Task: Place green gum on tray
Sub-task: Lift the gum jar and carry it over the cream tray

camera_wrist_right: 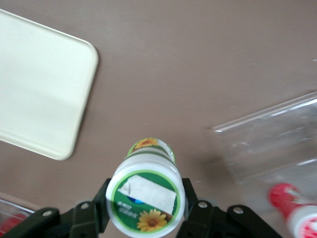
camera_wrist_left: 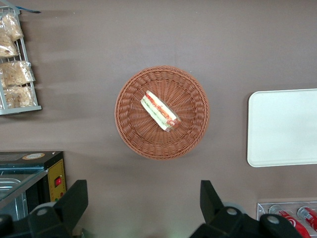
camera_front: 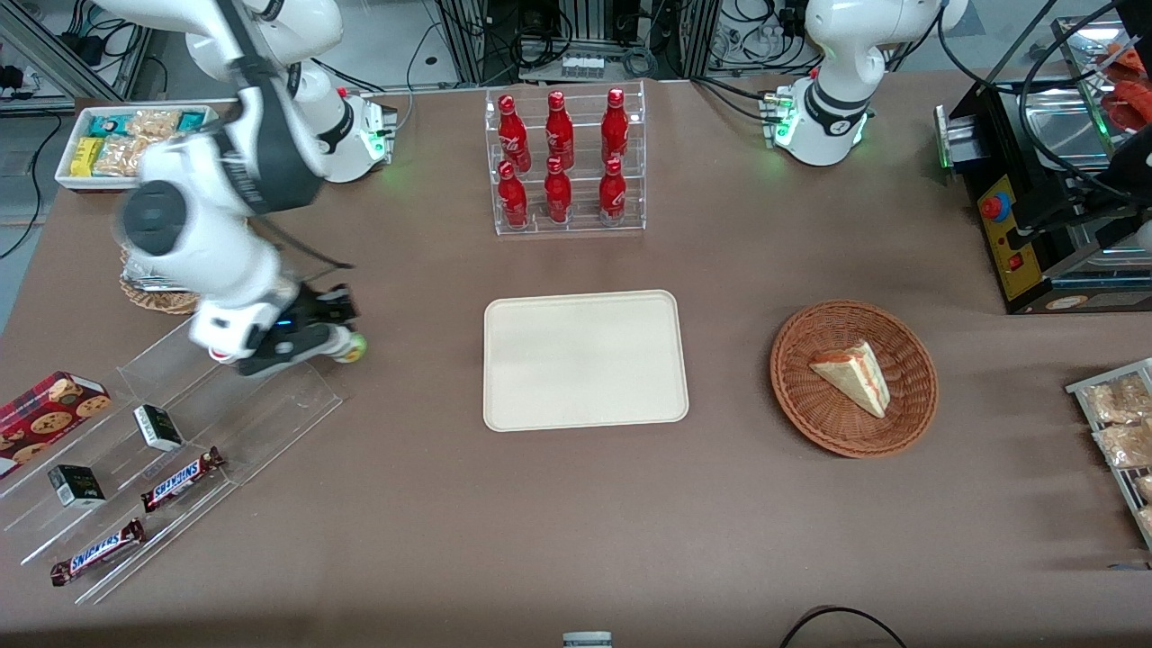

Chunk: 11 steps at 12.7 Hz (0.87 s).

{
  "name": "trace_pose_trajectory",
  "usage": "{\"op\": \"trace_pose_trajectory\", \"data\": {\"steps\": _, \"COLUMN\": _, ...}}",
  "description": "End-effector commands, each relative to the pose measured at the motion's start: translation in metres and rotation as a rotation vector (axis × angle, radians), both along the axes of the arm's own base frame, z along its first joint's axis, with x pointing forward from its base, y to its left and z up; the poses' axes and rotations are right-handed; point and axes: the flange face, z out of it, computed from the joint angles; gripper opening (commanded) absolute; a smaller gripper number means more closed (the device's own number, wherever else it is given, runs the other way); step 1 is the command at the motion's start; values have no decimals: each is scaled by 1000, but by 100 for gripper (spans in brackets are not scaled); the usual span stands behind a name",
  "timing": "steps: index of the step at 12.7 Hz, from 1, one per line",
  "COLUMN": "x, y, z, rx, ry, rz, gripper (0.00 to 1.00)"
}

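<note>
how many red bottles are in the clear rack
6 red bottles in the clear rack, farther from the camera than the tray: three on the upper tier, three below. None seem hidden. The gripper holds the green gum.

Brown-covered table (camera_front: 576, 504), cable-strewn grey floor (camera_front: 54, 54)

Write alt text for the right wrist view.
The gripper is shut on the green gum, a white-lidded canister with a green sunflower label, held above the brown table. The empty cream tray lies on the table, apart from the gum, and a clear acrylic rack and a red-labelled canister also show.
</note>
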Motion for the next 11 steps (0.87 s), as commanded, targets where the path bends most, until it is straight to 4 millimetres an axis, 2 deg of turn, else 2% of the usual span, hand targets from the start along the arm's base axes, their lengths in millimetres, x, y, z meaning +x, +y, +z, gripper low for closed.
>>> {"op": "trace_pose_trajectory", "data": {"steps": 1, "x": 17, "y": 67, "z": -17, "rx": -18, "ry": 7, "rz": -103, "gripper": 0}}
{"op": "trace_pose_trajectory", "data": {"steps": 6, "x": 16, "y": 191, "z": -55, "rx": -42, "ry": -6, "rz": -264, "gripper": 0}}
{"op": "trace_pose_trajectory", "data": {"steps": 8, "x": 13, "y": 230, "z": -72, "rx": -17, "ry": 10, "rz": -305, "gripper": 0}}
{"op": "trace_pose_trajectory", "data": {"steps": 11, "x": 2, "y": 276, "z": -99, "rx": 25, "ry": -31, "rz": -357, "gripper": 0}}
